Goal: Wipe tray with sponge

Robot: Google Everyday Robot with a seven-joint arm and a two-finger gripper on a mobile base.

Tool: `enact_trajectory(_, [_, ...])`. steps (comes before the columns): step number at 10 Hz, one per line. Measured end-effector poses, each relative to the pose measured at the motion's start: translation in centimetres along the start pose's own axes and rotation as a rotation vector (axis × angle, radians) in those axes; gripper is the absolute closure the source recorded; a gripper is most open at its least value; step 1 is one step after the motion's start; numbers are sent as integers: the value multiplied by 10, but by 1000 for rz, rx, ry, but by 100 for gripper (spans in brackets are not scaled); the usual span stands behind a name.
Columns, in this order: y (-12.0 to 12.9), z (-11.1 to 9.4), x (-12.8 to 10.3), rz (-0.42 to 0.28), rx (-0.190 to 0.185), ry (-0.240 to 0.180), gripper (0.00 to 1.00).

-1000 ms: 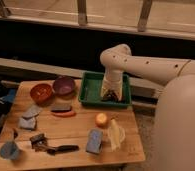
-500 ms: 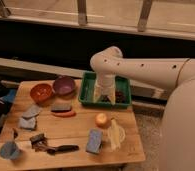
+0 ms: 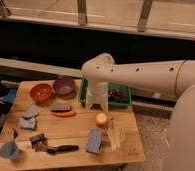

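The green tray (image 3: pixel 122 105) stands at the table's back right, with a dark brown clump (image 3: pixel 119 95) lying in it. My gripper (image 3: pixel 97 105) points straight down over the tray's left end, at its front-left rim, with its fingers spread apart and nothing between them. The light-blue sponge (image 3: pixel 94 141) lies on the table near the front edge, well in front of the gripper and apart from it. My white arm (image 3: pixel 141 77) reaches in from the right and hides part of the tray's back.
A purple bowl (image 3: pixel 65 85) and an orange bowl (image 3: pixel 41 92) stand left of the tray. A dark flat block (image 3: pixel 61 107), a red-orange stick (image 3: pixel 64 114), an orange ball (image 3: pixel 101 119), grey-blue cloths (image 3: pixel 30 112), a blue cup (image 3: pixel 8 150) and a black-handled tool (image 3: pixel 61 148) lie on the wooden table (image 3: pixel 73 131).
My gripper has moved left, from over the middle of the tray to its left end, leaving the dark clump uncovered in the tray.
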Motion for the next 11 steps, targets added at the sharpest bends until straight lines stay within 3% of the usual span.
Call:
enact_trajectory(2, [0,11,22,17,9,50,35])
enact_trajectory(4, [-22,19,43,65,36,106,35])
enact_trajectory(8, [-22,19,43,66,36,106,35])
enact_trajectory(11, [-9,20,47,40,65,123,35])
